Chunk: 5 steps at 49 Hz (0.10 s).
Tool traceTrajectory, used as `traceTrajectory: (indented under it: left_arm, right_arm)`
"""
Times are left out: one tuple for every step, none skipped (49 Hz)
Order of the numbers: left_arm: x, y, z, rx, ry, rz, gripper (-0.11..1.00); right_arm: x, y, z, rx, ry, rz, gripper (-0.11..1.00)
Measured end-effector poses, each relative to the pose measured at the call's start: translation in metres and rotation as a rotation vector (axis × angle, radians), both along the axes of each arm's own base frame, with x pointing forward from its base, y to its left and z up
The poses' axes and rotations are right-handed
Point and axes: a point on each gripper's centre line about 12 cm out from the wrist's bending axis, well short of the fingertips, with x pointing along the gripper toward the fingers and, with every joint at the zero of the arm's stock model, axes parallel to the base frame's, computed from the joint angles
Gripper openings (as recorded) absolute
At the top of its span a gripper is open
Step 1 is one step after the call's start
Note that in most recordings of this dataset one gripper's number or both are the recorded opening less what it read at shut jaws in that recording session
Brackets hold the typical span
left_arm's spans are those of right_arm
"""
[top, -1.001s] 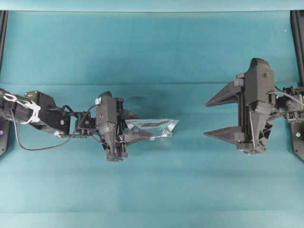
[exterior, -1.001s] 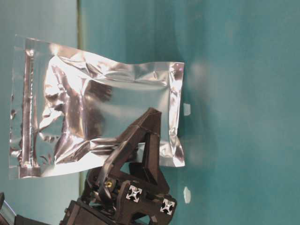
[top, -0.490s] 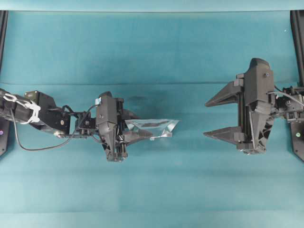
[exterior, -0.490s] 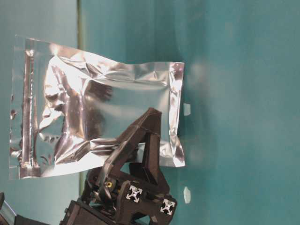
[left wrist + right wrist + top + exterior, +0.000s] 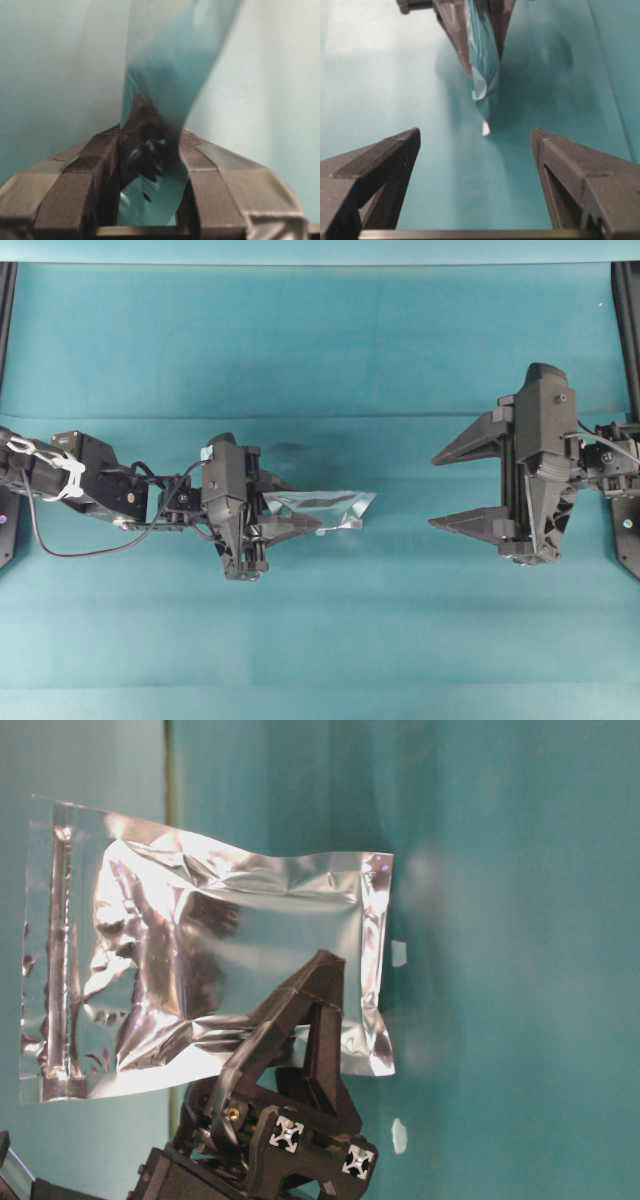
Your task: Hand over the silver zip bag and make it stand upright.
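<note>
Overhead view, surroundings: teal table (image 5: 330, 340) bare around both arms; black frame rails (image 5: 626, 330) at far left and right edges, well away from the bag.
Path between pincers: nothing lies in the gap between the bag's free end and the right pincer.
Bag, place: silver zip bag (image 5: 325, 510) left of frame centre, held at one end, the rest sticking out toward the right pincer.
Bag, axis: long axis runs left to right in the overhead view; seen edge-on there, so the flat faces stand vertical.
Bag, table-level view: bag (image 5: 200, 950) fills the left half, crinkled, zip strip along its left edge.
Left pincer (image 5: 272, 512): clamped on the bag's end; wrist view shows foil (image 5: 150, 150) pinched between both fingers.
Right pincer (image 5: 452, 488): spread wide, holding nothing, facing the bag, well apart from it.
</note>
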Motion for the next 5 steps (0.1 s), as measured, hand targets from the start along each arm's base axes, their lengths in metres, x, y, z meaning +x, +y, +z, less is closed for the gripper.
traceTrajectory:
  left_arm:
    - [0.0000,0.0000,0.0000,0.000,0.000,0.000,0.30]
    - [0.0000,0.0000,0.0000,0.001,0.000,-0.001,0.30]
    - [-0.0001,0.0000,-0.0002,0.000,0.002,0.000,0.30]
    - [0.0005,0.0000,0.0004,0.000,-0.002,0.000,0.30]
    - [0.0005,0.0006,0.0004,0.001,-0.002,0.001,0.30]
  right_arm:
    - [0.0000,0.0000,0.0000,-0.001,0.000,0.001,0.96]
    - [-0.0001,-0.0001,-0.0001,-0.002,0.001,0.000,0.96]
    - [-0.0001,-0.0004,-0.0001,0.000,0.002,-0.002,0.96]
    - [0.0000,0.0000,0.0000,-0.001,0.000,0.001,0.96]
    - [0.0000,0.0000,0.0000,-0.001,0.000,0.001,0.96]
